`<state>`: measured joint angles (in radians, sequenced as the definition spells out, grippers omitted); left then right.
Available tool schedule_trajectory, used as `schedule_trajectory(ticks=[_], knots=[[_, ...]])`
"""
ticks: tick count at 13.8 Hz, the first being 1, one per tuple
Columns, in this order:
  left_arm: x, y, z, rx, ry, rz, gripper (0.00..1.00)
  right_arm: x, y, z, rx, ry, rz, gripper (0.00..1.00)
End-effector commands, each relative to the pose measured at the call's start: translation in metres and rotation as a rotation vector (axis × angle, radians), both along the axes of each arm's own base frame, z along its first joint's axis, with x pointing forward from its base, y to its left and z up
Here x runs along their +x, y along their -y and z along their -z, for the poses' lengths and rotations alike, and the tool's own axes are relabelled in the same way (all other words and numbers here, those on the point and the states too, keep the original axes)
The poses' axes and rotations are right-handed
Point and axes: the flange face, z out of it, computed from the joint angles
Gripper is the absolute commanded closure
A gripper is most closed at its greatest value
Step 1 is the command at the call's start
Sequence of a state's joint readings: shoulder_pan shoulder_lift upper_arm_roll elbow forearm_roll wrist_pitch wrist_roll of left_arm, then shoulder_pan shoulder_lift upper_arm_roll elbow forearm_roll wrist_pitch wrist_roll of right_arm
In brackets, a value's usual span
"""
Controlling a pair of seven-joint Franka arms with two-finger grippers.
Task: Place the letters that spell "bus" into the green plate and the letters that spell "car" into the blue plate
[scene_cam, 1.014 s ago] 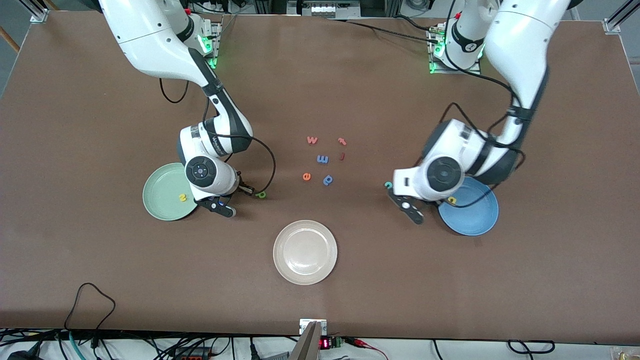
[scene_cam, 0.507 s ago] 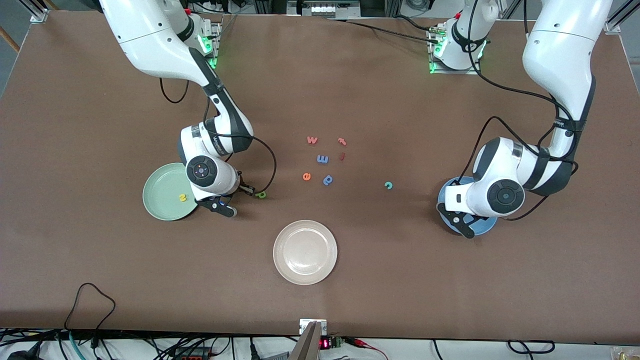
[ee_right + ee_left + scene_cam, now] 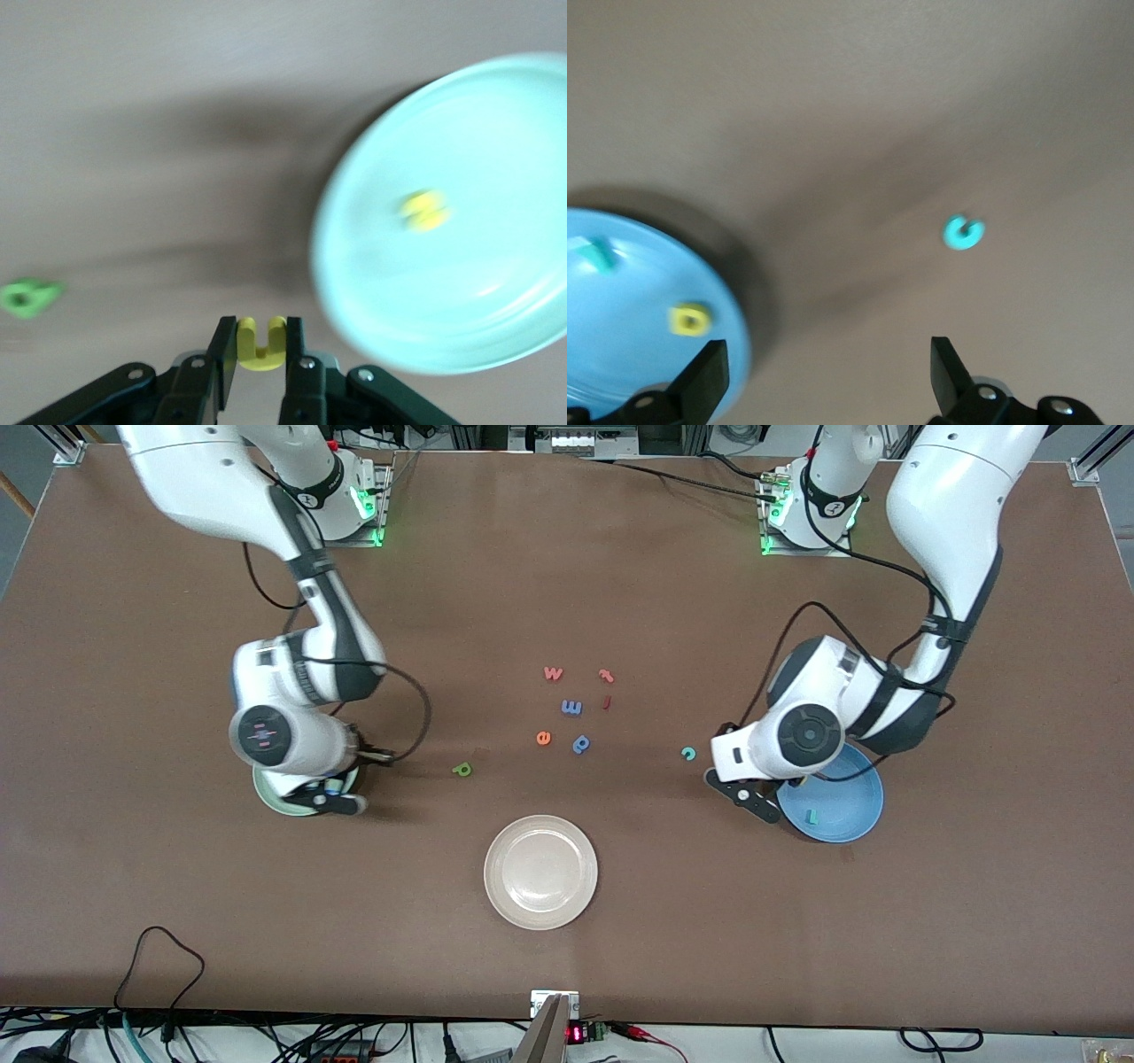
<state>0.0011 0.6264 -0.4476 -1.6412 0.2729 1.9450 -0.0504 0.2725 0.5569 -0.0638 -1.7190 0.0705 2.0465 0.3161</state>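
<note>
My right gripper [image 3: 261, 333] is shut on a yellow u [image 3: 262, 345], up in the air beside the rim of the pale green plate [image 3: 496, 133]. A yellow s [image 3: 425, 210] lies in that plate, which the right wrist mostly covers in the front view [image 3: 268, 792]. The green b-shaped letter [image 3: 462, 769] lies on the table toward the middle. My left gripper [image 3: 827, 363] is open and empty over the table by the blue plate [image 3: 846, 802]. In that plate lie a teal r [image 3: 811, 815] and a yellow a [image 3: 688, 320]. A teal c [image 3: 688, 754] lies on the table nearby.
A cream-white plate [image 3: 540, 872] sits nearer the front camera, at mid-table. Loose letters lie in the middle: a red w [image 3: 553, 673], a blue m [image 3: 571, 708], an orange e [image 3: 543, 737], a blue p [image 3: 581, 743]. A black cable [image 3: 159, 957] loops near the front edge.
The left gripper swung over the blue plate, opened and left the teal r there, then came back toward the c. The right arm moved from beside the green letter to the green plate.
</note>
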Motion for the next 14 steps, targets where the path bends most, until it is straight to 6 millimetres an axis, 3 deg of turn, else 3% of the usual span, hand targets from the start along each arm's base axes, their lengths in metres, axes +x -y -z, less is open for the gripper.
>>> schedule_trajectory(ticks=[1, 2, 5, 7, 9, 10, 11, 12, 14], knots=[[-0.017, 0.042, 0.038, -0.03, 0.03, -0.067, 0.0, 0.001, 0.061, 0.014, 0.042, -0.029, -0.077, 0.83], [-0.025, 0.057, 0.045, -0.049, 0.052, -0.039, 0.0, 0.002, 0.074, 0.018, 0.047, -0.033, -0.085, 0.83], [-0.036, 0.057, 0.063, -0.086, 0.078, -0.022, 0.0, -0.006, 0.075, 0.032, 0.049, -0.04, -0.085, 0.83], [-0.049, 0.062, 0.077, -0.103, 0.1, 0.007, 0.21, -0.014, 0.07, 0.047, 0.053, -0.031, -0.073, 0.83], [-0.052, 0.057, 0.083, -0.068, 0.118, 0.058, 0.22, -0.017, 0.067, 0.05, 0.057, -0.036, -0.068, 0.81], [-0.053, 0.058, 0.084, -0.06, 0.125, 0.074, 0.25, -0.017, 0.067, 0.05, 0.058, -0.039, -0.064, 0.49], [-0.055, 0.061, 0.084, -0.058, 0.126, 0.079, 0.27, -0.015, 0.067, 0.047, 0.058, -0.035, -0.041, 0.0], [-0.057, 0.063, 0.086, -0.058, 0.123, 0.082, 0.34, -0.011, 0.064, 0.042, 0.059, -0.025, -0.004, 0.0], [-0.058, 0.062, 0.087, -0.056, 0.12, 0.089, 0.62, -0.003, 0.034, 0.029, 0.074, 0.006, 0.012, 0.0]])
